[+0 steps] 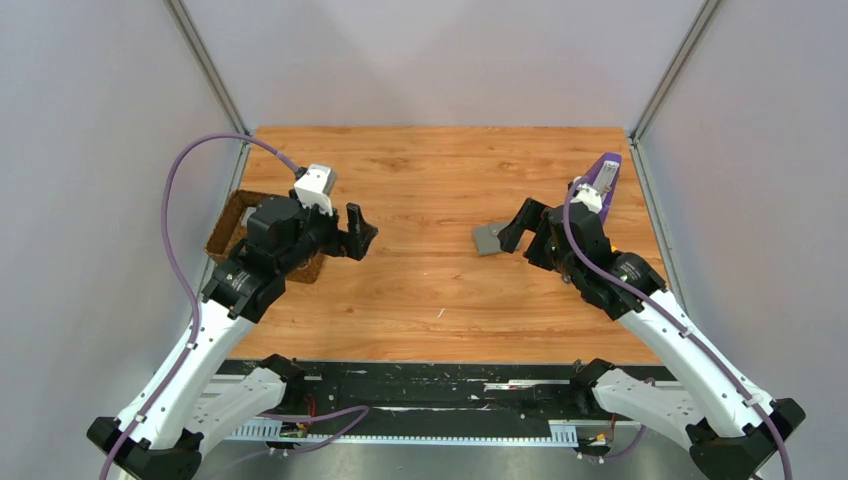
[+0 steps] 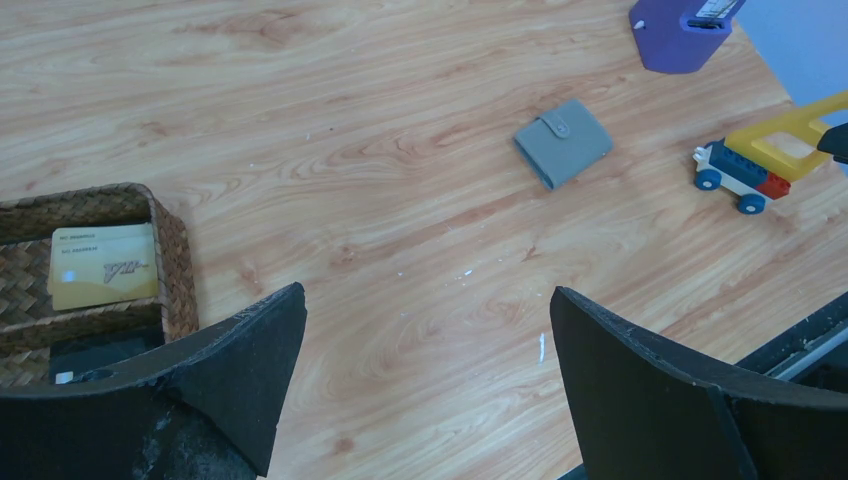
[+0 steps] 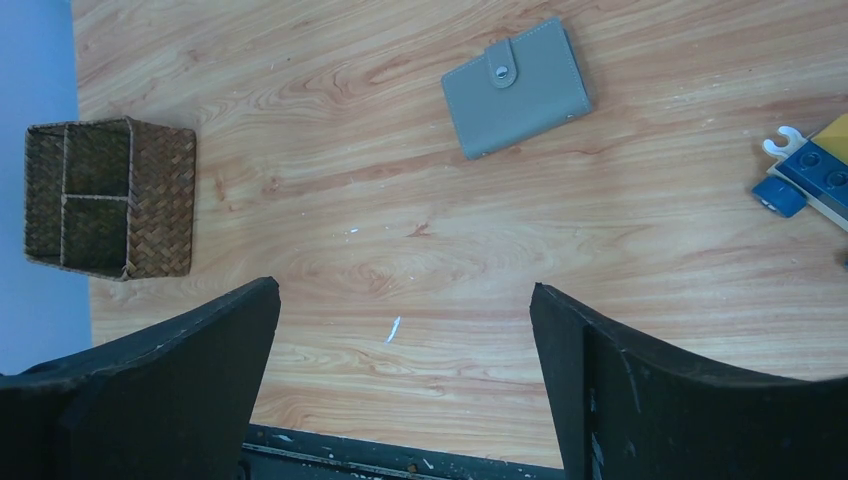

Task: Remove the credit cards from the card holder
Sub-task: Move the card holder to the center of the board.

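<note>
The card holder (image 3: 517,88) lies closed on the wooden table, grey, with its snap tab fastened. It also shows in the left wrist view (image 2: 563,142) and in the top view (image 1: 487,238). One tan credit card (image 2: 103,265) lies flat in a compartment of the brown woven tray (image 2: 172,250). A dark card shows in another compartment. My left gripper (image 1: 360,235) is open and empty, hovering beside the tray (image 1: 222,232); its jaws stand wide apart in its wrist view (image 2: 425,300). My right gripper (image 1: 513,233) is open and empty just right of the holder, also seen in its wrist view (image 3: 403,295).
A purple object (image 1: 604,172) sits at the far right edge and shows in the left wrist view (image 2: 680,30). A toy car of coloured bricks (image 2: 752,165) stands right of the holder. The tray (image 3: 110,198) sits at the table's left edge. Grey walls enclose the table.
</note>
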{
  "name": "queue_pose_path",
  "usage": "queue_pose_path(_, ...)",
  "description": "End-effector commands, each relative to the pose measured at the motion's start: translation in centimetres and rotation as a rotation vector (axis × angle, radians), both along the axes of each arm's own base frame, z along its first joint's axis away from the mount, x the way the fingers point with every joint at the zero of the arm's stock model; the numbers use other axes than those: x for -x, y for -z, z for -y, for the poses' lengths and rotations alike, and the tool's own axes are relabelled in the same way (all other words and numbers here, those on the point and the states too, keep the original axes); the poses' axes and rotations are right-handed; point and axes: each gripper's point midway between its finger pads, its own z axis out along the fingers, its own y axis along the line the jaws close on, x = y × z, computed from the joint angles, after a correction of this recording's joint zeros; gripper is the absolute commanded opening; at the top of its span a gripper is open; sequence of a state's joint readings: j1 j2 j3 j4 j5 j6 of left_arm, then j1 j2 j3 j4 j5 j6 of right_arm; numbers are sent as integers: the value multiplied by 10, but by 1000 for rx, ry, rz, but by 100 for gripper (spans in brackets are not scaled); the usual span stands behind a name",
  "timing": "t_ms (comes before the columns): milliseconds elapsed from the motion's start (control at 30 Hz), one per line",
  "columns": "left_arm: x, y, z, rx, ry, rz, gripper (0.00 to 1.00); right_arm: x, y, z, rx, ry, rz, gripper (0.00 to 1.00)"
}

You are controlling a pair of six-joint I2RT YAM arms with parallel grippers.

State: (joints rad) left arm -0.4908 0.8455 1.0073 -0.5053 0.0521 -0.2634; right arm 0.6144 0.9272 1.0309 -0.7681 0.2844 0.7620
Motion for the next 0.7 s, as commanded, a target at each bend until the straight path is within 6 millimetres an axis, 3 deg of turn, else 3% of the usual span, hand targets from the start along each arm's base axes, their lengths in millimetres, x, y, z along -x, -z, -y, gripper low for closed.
queue_pose_path(0, -1, -15, 1, 25, 6, 40, 100, -6, -21, -1, -30, 23, 46, 100)
queue_pose_path(200, 0, -16, -1, 21, -2, 46, 100, -18, -20, 4, 23, 54, 67, 100)
queue_pose_path(467, -1, -16, -3, 15, -13, 50, 100, -46, 16, 5, 263, -2, 44, 98)
queue_pose_path(533, -2, -15, -5, 12, -24, 48, 100, -57, 28, 6, 313, -6, 17, 95)
queue_pose_path(667, -3, -13, -7, 3, -39, 40, 100, -83, 46, -2, 342, -68, -24, 76)
